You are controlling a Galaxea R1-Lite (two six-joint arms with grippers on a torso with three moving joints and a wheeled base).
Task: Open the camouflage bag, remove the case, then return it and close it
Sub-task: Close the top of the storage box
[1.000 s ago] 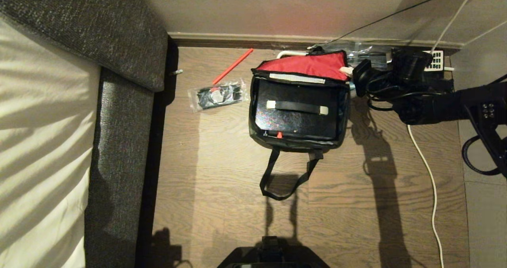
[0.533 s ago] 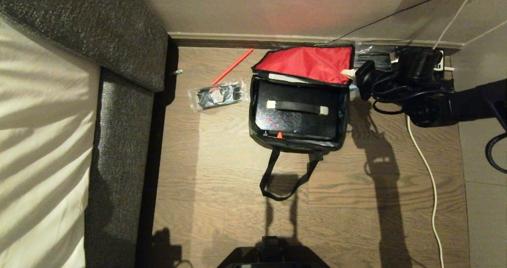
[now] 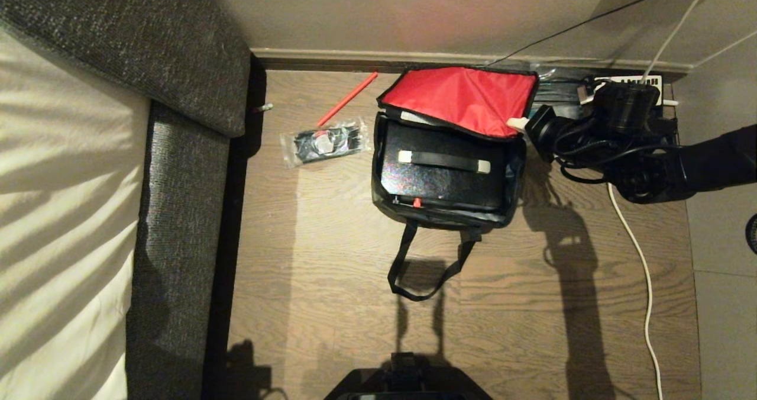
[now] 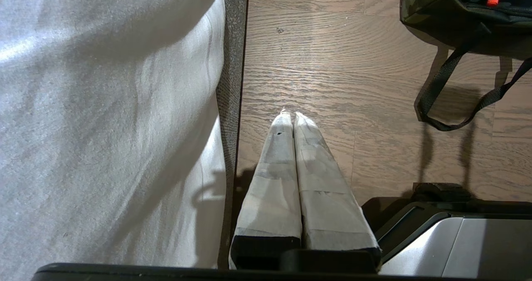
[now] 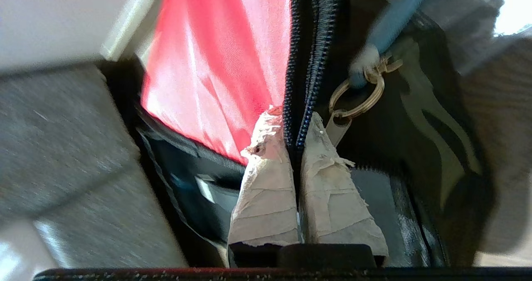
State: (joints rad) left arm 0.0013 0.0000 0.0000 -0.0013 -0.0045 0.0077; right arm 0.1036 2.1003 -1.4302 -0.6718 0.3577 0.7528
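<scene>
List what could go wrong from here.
1. The right tool pinches only the zipper edge of the bag's red flap, so the fabric may slip free.
2. The case stands tall in the bag; the flap could snag on its handle.
3. A white cable lies under the right arm and may catch.

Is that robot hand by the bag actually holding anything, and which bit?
Yes. The right gripper is shut on the camouflage bag's red-lined lid, pinching its zippered edge at the corner. The left gripper is shut and holds nothing.
</scene>
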